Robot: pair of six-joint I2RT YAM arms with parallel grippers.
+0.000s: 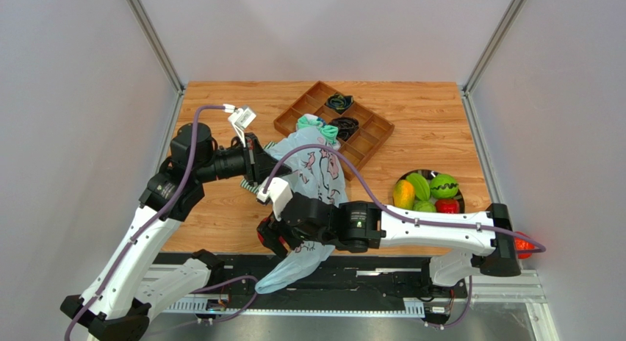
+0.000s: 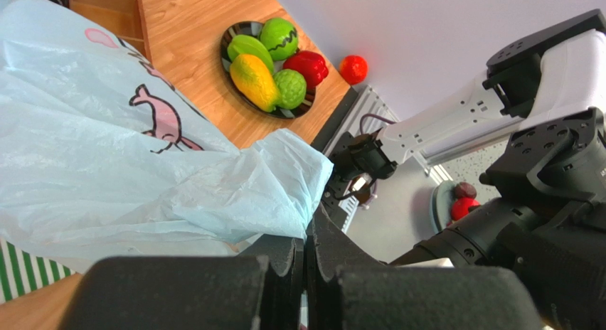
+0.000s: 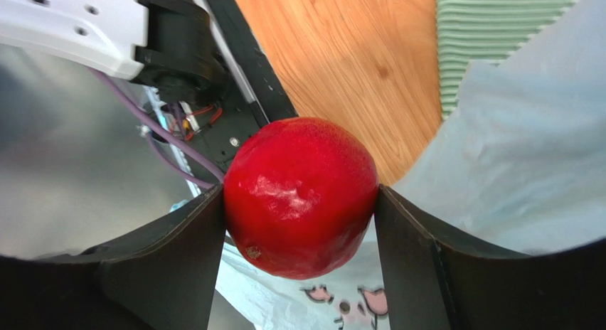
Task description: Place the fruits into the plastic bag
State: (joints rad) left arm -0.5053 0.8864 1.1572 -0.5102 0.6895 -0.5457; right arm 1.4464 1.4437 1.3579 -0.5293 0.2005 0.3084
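My right gripper (image 3: 300, 209) is shut on a red round fruit (image 3: 300, 195), held over the near part of the pale-blue plastic bag (image 3: 512, 166) with pink cartoon print. In the top view the right gripper (image 1: 266, 234) is at the table's near edge, over the bag's left edge. My left gripper (image 2: 307, 234) is shut on a bunched edge of the bag (image 2: 107, 166) and holds it up; in the top view the left gripper (image 1: 257, 164) is at the bag's left side. A yellow-orange mango (image 1: 403, 194), green fruits (image 1: 443, 185) and a red fruit (image 1: 447, 206) lie on a dark plate (image 1: 403, 178).
A wooden compartment tray (image 1: 367, 139) with teal socks (image 1: 317, 126) and black cables stands behind the bag. A green-and-white striped cloth (image 3: 498, 31) lies under the bag. One red fruit (image 1: 522, 245) sits off the table's right side by the right arm's base.
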